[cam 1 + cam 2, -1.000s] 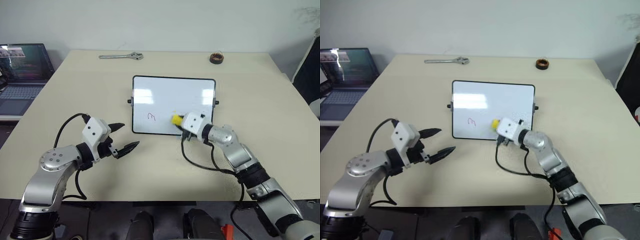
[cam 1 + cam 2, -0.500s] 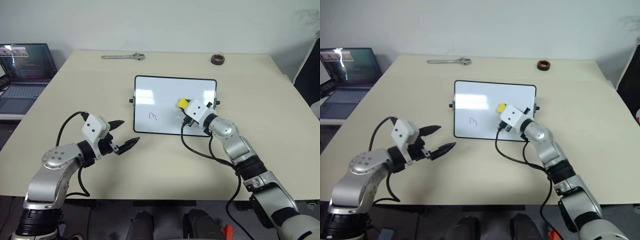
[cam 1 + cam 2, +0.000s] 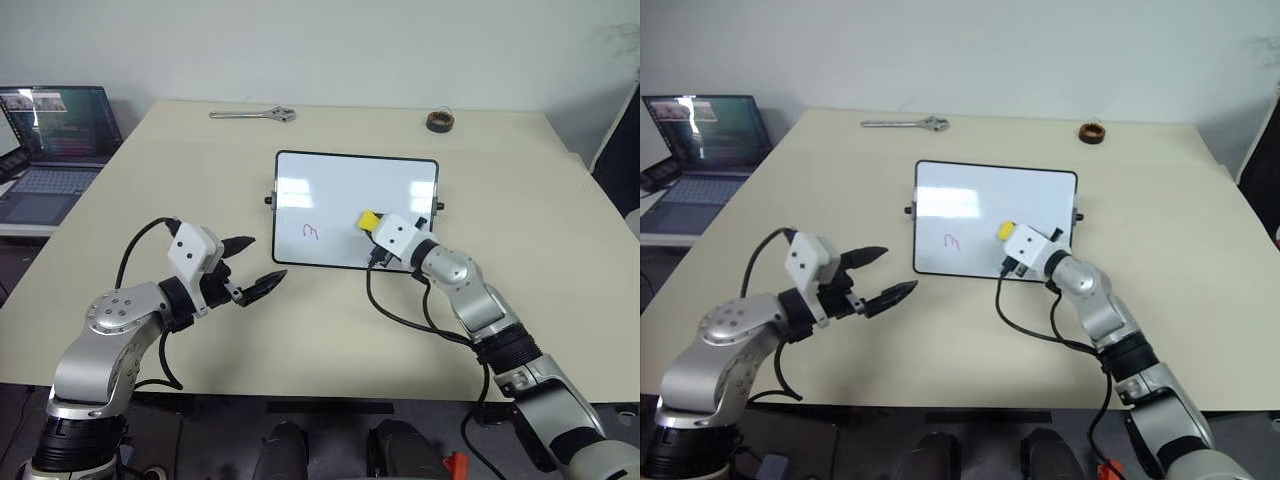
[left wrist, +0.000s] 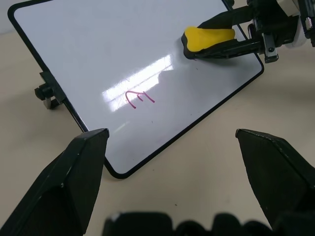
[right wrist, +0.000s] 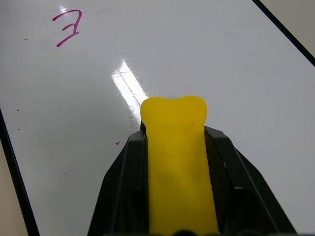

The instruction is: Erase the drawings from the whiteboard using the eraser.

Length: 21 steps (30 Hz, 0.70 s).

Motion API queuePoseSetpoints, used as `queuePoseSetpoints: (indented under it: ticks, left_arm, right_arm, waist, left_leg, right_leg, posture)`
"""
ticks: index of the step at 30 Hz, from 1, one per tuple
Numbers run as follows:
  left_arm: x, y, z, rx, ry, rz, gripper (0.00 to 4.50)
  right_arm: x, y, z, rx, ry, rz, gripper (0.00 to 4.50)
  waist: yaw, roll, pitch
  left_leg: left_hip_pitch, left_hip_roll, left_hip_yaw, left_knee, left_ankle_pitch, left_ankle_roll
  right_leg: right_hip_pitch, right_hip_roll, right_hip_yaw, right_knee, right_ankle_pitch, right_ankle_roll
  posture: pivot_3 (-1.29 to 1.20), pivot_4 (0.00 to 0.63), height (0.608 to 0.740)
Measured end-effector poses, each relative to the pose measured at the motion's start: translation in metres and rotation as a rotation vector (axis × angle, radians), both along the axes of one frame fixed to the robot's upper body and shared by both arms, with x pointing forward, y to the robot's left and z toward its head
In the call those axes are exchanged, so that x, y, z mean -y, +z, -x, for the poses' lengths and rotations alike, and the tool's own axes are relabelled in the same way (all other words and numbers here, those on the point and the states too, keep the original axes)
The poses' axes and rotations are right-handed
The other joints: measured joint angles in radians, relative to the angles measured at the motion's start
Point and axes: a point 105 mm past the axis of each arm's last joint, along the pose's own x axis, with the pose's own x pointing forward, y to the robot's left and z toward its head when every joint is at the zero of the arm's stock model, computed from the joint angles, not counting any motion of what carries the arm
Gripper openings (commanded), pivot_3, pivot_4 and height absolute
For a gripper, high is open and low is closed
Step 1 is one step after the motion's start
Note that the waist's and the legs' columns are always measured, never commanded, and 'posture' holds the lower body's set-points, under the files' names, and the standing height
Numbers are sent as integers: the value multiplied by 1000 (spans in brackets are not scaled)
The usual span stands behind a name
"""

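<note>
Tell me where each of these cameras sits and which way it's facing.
Left eye and right eye views: on the head, facing forward and down at the table; both arms show.
Left wrist view: behind the open left end effector, facing the whiteboard.
Right wrist view: behind the right end effector, shut on the eraser.
Shared: the wrist views both show the red "3" drawing.

An office or lab: beige table (image 3: pixel 150 180), open laptop (image 3: pixel 55 135), wrench (image 3: pixel 252 115), plain white wall (image 3: pixel 320 45).

Whiteboard (image 3: pixel 355 195) mid-table (image 3: pixel 150 200), eraser (image 3: pixel 368 219) over its right part, remaining drawing (image 3: pixel 310 232) to the left. Behind: wrench (image 3: pixel 252 115) left, tape roll (image 3: pixel 437 121) right. Laptop (image 3: pixel 55 135) beyond table's left edge.
</note>
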Motion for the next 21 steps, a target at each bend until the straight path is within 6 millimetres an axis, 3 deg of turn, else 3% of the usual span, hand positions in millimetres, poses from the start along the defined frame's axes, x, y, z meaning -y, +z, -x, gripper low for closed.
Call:
queuePoseSetpoints:
  ticks: [7,10,13,16,21]
  left_arm:
    - [1,3,-1,1,-1,7,4500]
    - [1,3,-1,3,-1,7,4500]
    - [1,3,-1,3,-2,7,4500]
    - [1,2,0,-1,0,7,4500]
    - [-5,-6,0,-9,26,1,4500]
  right_arm:
    - [-6,-24,22,-139,111,95,1152]
    - [-9,-26,23,-140,104,90,1152]
    - [-9,-10,9,-38,29,46,1150]
    - [8,14,-7,47,-69,1,1149]
    - [13,13,-6,38,-74,5,1147]
  waist:
    - [-3,-1,-1]
    - [-3,-1,-1]
    - [-4,-1,0]
    - [1,-1,-1]
    - [0,-1,-1]
  left_leg:
    - [0,0,0,-1,0,0]
    - [1,0,1,-1,0,0]
    - [1,0,1,-1,0,0]
    - [1,0,0,0,1,0]
    - [1,0,1,-1,1,0]
  right_leg:
    - [0,0,0,-1,0,0]
    - [0,0,1,-1,0,0]
    - [0,1,1,-1,0,1]
    - [0,1,0,-1,0,1]
    - [0,0,1,-2,0,1]
  posture:
    - [0,150,740]
    - [0,150,740]
    - [0,150,740]
    - [0,150,740]
    - [0,150,740]
